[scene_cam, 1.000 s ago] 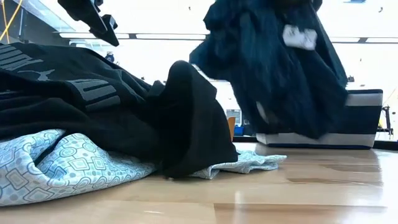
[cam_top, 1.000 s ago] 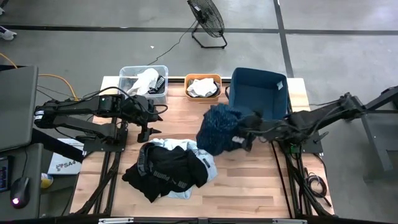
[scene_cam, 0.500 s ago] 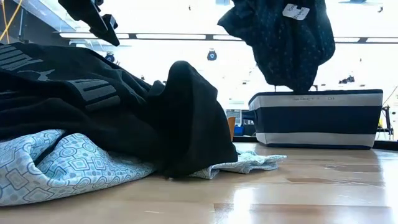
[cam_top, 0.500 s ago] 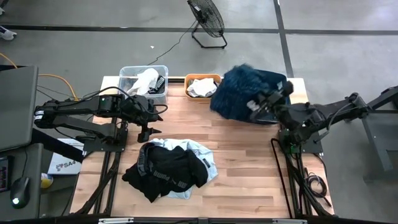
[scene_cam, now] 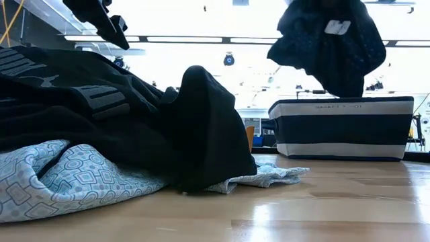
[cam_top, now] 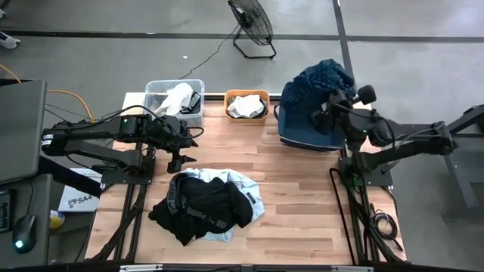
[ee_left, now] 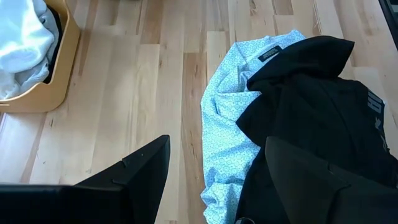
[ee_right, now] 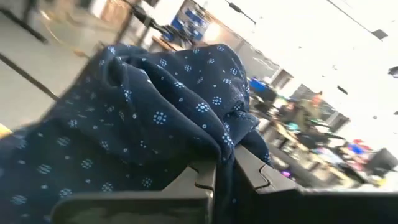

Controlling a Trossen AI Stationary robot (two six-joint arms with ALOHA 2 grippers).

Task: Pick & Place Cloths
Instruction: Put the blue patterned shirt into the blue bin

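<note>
My right gripper (cam_top: 330,106) is shut on the navy dotted cloth (cam_top: 314,94), which hangs in the air above the dark blue bin (cam_top: 291,134); the low view shows the cloth (scene_cam: 329,47) clear above the bin (scene_cam: 339,128). A black cloth with white lettering (cam_top: 200,208) lies on a light blue patterned cloth (cam_top: 253,198) near the table's near edge. My left gripper (cam_top: 181,159) hovers open above the table, just beyond that pile. A white cloth (cam_top: 246,106) sits in the orange bin, another white cloth (cam_top: 175,97) in the clear bin. My right gripper pinches a bunched fold of the navy dotted cloth (ee_right: 227,146) between its two fingers (ee_right: 193,177). The cloth is lifted clear and hangs slack below and around the fingers, over the dark blue bin.
The clear bin (cam_top: 151,89), orange bin (cam_top: 227,96) and dark blue bin stand along the table's far edge. Bare wood (cam_top: 302,204) lies right of the cloth pile. A fan (cam_top: 253,23) stands on the floor beyond the table.
My right gripper has carried the navy dotted cloth up and toward the table's far right, from beside the pile at mid-table to above the dark blue bin. The cloth has swung with it and now hangs clear over the bin. The left arm has kept still.
</note>
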